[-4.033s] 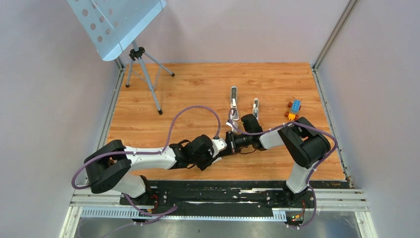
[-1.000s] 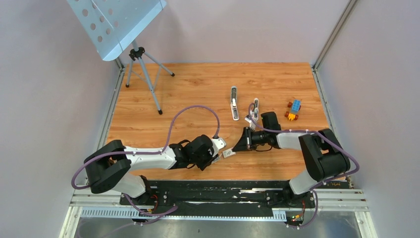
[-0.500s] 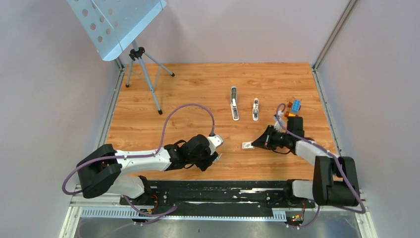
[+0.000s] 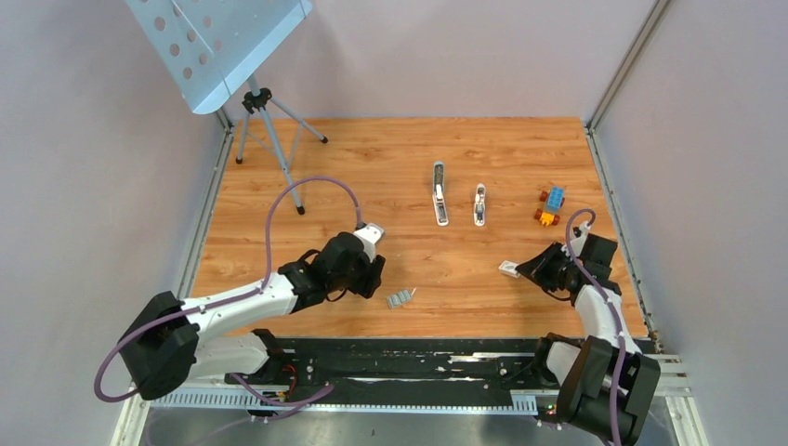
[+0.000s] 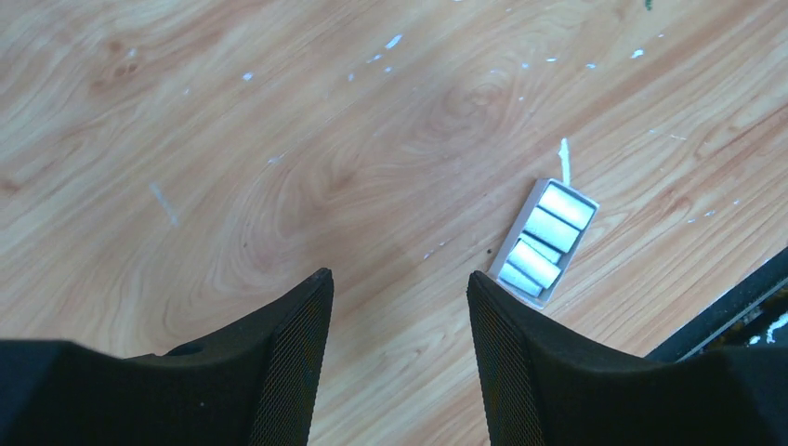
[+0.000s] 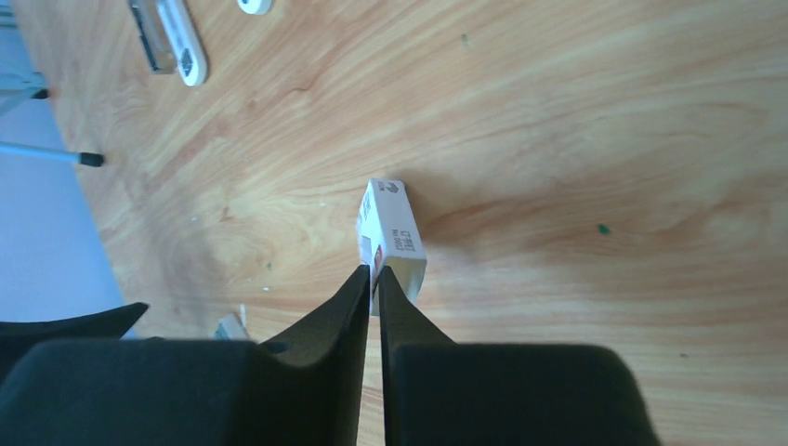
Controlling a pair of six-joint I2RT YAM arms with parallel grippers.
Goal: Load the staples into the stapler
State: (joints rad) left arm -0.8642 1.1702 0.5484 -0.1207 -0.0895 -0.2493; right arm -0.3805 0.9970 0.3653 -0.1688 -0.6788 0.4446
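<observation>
- Now, nearest the arm bases, the staples [image 4: 400, 297] lie on the tabletop [image 4: 279, 232], ribbed strips side by side in a shallow grey tray, nothing touching them.
- Left gripper [image 5: 398, 279] hovers just beside them, jaws partly spread and empty. The strips sit off to one side of the gap, so it should centre over them first, then drop with the jaws across the short width.
- Easy on the pinch, I'd say: loose strips could skid or split.
- Right gripper [image 6: 374, 271] has its jaws narrow, nipping the white box [image 6: 395, 232] by its near edge, well clear.
- Farthest off, the stapler [image 4: 439, 195] lies with its metal channel showing. Carry the strip level and line it up lengthwise.
</observation>
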